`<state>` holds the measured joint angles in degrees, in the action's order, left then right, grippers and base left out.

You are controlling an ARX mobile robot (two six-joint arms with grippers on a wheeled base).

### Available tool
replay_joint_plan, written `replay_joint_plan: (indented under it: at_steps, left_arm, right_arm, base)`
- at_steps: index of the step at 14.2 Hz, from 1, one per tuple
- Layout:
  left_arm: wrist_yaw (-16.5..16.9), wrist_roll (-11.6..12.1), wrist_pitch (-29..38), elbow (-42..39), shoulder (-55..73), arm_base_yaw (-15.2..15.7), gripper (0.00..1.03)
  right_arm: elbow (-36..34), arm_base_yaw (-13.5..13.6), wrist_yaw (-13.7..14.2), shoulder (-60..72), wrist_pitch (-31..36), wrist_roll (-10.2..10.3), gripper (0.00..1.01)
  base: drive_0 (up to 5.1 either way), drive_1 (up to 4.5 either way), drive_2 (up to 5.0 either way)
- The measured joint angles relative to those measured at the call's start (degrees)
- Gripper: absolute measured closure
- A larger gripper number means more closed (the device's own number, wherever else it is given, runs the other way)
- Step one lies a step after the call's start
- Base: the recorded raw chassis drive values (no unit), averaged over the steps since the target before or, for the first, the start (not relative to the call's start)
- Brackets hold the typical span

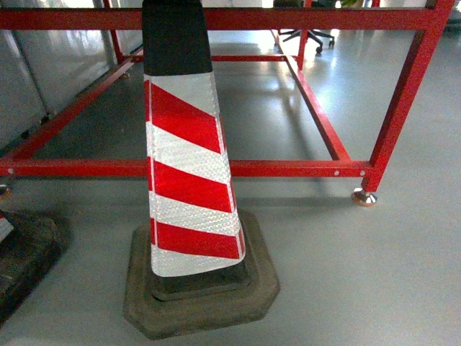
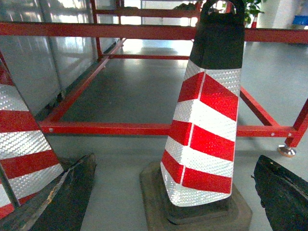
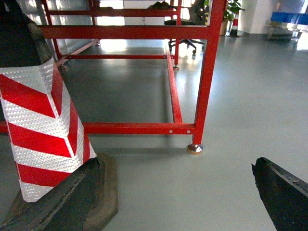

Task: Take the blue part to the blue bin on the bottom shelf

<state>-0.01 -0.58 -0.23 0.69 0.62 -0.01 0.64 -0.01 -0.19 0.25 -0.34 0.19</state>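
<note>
The blue part is out of view, and no bottom shelf can be made out. Far off in the right wrist view, blue shapes (image 3: 288, 17) sit on a steel rack; they are too small to tell whether one is the blue bin. My left gripper (image 2: 175, 158) is open, its dark fingers (image 2: 72, 192) spread low over the grey floor, and it holds nothing. My right gripper (image 3: 175, 162) is also open over bare floor, with nothing between its fingers (image 3: 281, 192). Neither gripper shows in the head view.
A red-and-white striped traffic cone (image 1: 189, 180) on a dark rubber base (image 1: 202, 303) stands right in front. A second cone (image 2: 19, 144) stands to the left. Behind them runs a low red steel frame (image 1: 288, 168) with a foot (image 1: 364, 197). Grey floor (image 3: 240, 96) stretches to the right.
</note>
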Motion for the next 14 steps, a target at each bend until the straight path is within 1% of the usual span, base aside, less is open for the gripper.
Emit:
replay_joint_plan:
  at_steps: [14]
  left_arm:
    - [0.00,0.00,0.00,0.00,0.00,0.00,0.05]
  right_arm:
    - [0.00,0.00,-0.02,0.00,0.00,0.00,0.03]
  base:
    - [0.0,0.00,0.0]
